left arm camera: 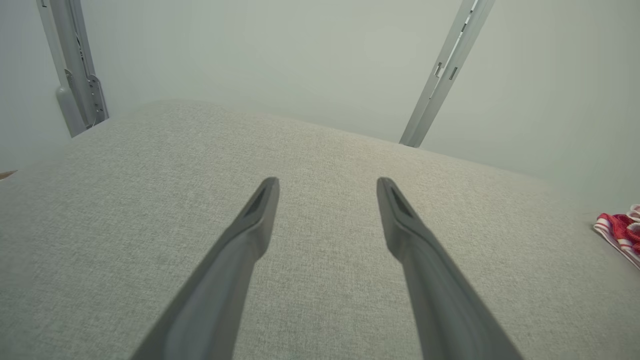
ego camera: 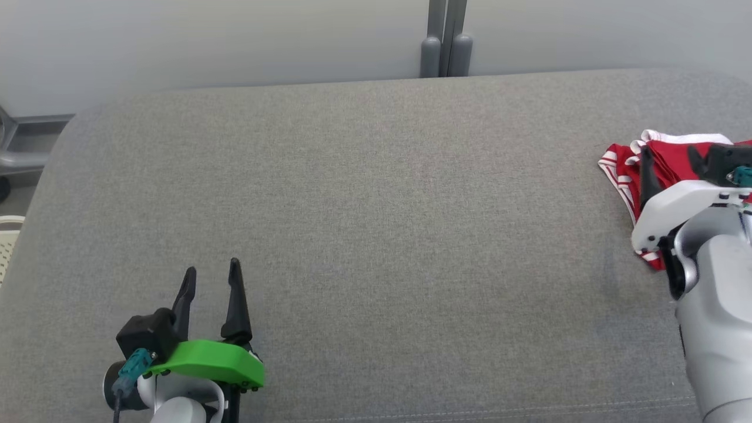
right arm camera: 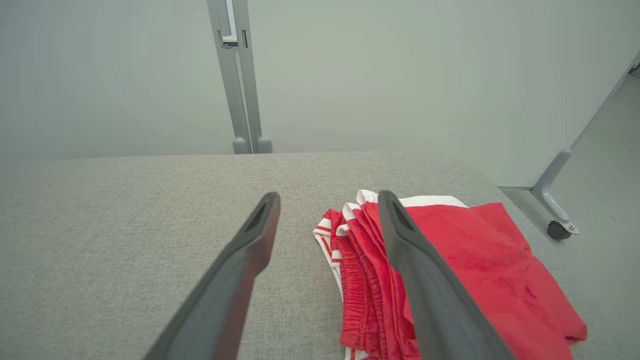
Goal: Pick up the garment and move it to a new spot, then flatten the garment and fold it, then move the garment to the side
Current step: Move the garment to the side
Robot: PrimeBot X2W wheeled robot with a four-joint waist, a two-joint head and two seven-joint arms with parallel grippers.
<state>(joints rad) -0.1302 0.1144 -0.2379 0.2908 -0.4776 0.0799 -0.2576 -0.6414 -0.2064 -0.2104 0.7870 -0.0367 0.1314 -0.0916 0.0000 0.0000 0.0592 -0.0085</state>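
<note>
The garment is red cloth with white-striped trim, folded into a flat bundle at the far right of the grey padded surface. My right gripper hovers over it, open, with nothing between its fingers. In the right wrist view the garment lies under and to the right of the right finger, and the right gripper stands open over its left edge. At the lower left my left gripper is open and empty above bare fabric. The left wrist view shows the left gripper open, with the garment at the far right edge.
A grey partition post stands behind the padded surface's back edge. A pale perforated basket sits off the left edge. A partition foot with a caster stands on the floor beyond the right end.
</note>
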